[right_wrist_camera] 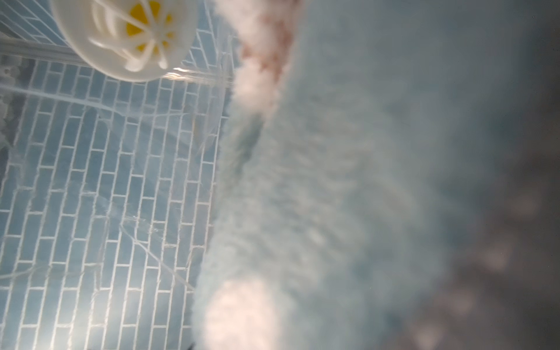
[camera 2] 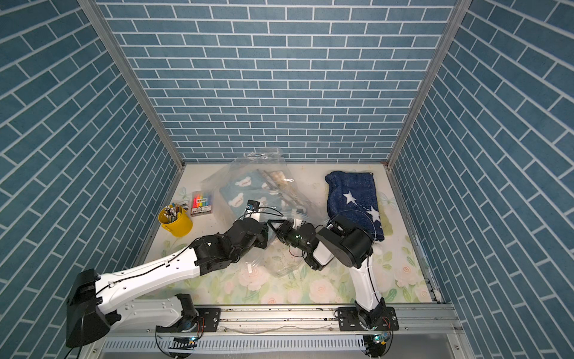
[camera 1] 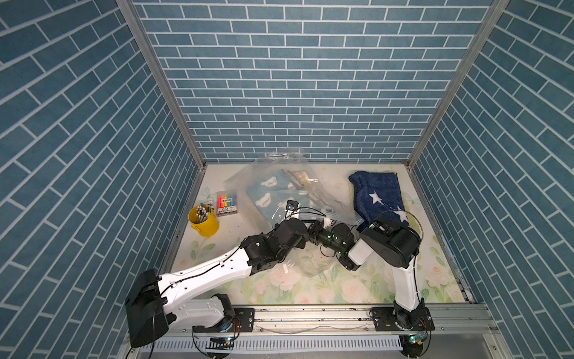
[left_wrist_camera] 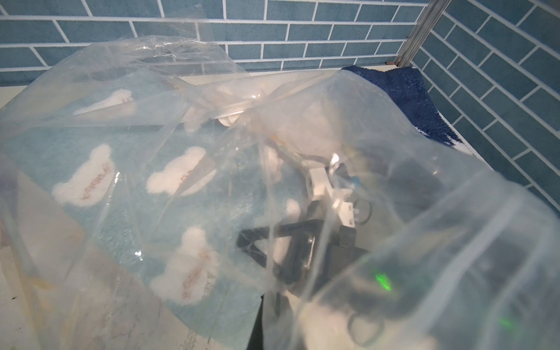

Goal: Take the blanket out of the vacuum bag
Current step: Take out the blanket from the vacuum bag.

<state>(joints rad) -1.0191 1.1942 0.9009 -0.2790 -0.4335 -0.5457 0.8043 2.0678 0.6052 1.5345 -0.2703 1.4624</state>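
We see the left end effector (camera 2: 263,231) closed on the mouth of the vacuum bag (camera 1: 270,174), apparently lifting it so the right end effector (camera 2: 275,228), jaws parted, can reach the blanket (camera 1: 273,192) inside, toward the back edge of the desk (camera 1: 310,292).

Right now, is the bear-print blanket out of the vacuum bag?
No, in the left wrist view the light blue blanket lies inside the vacuum bag, seen through its clear film.

Clear vacuum bag (camera 1: 245,178): glossy, crinkled plastic. Its valve cap (right_wrist_camera: 127,36): smooth white plastic. Pale-blue blanket (camera 1: 270,192): fluffy fleece. Navy star blanket (camera 1: 377,192): shaggy cloth. Yellow pen bucket (camera 1: 205,223): glossy.
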